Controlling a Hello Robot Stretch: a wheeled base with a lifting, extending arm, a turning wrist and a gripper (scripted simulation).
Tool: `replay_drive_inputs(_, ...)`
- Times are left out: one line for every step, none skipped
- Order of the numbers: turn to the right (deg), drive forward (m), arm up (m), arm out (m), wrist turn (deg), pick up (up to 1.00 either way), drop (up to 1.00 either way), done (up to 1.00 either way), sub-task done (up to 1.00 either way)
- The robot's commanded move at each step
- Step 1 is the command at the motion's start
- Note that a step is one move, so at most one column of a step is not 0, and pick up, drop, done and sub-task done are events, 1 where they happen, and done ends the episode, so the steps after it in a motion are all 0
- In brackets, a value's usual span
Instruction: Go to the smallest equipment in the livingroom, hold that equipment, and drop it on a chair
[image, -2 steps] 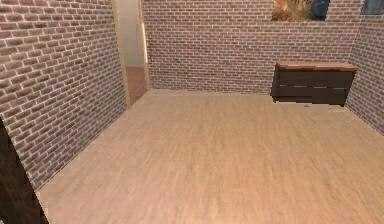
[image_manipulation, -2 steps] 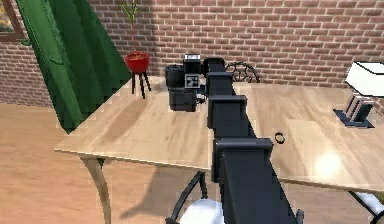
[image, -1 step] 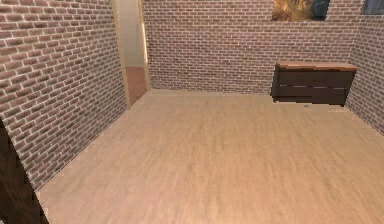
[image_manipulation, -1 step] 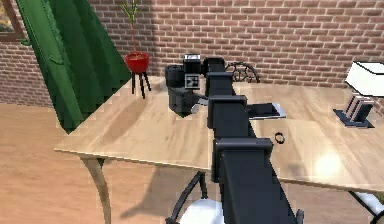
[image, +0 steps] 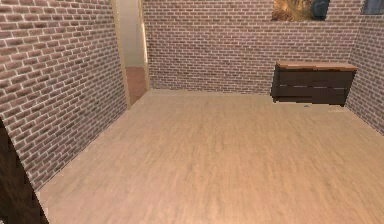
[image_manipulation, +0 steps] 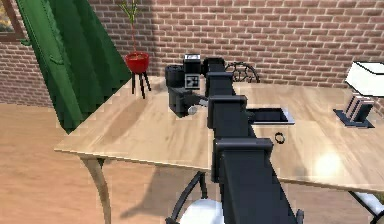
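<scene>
1. Arm side view: dark arm (image_manipulation: 235, 150) rising from the bottom edge across a wooden worktop (image_manipulation: 130, 130), reaching toward its far edge.
2. At the arm's far end, two white marked squares (image_manipulation: 192, 63). Left of and below them, the dark fingers (image_manipulation: 182, 100), over the far part of the worktop.
3. Cannot tell how the fingers stand or whether anything is held: the far end reads as one dark mass.
4. Small dark ring-like thing (image_manipulation: 280, 138) lying on the worktop just right of the arm, lower in the picture than the fingers and well apart from them. Too small to name; cannot tell whether it is the task's equipment.
5. Flat dark slab (image_manipulation: 268, 116) on the worktop beside the arm, between the ring-like thing and the far edge.
6. Red pot (image_manipulation: 138, 62) with a thin plant, on a black stand at the worktop's far left corner, near the fingers. Cannot tell whether on the worktop or behind it.
7. Dark chair (image_manipulation: 242, 71) behind the far edge; white chair (image_manipulation: 200, 208) at the bottom edge, left of the arm.
8. Lamp (image_manipulation: 366, 78) with a white shade at the worktop's right end.
9. Green curtain (image_manipulation: 75, 55) on the left, against a brick wall (image_manipulation: 300, 35).
10. Forward view: bare wood floor (image: 210, 160), brick walls, dark dresser (image: 313, 84) at the far wall on the right, picture (image: 300, 8) above it, doorway (image: 130, 45) on the left.
</scene>
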Motion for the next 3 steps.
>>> replay_drive_inputs(0.0, 0.0, -0.44, 0.0, 0.0, 0.0, 0.0, 0.0, 0.0)
replay_drive_inputs(0.0, 0.0, -0.5, 0.0, 0.0, 0.0, 0.0, 0.0, 0.0)
replay_drive_inputs(0.0, 0.0, 0.0, 0.0, 0.0, 0.0, 1.0, 0.0, 0.0)
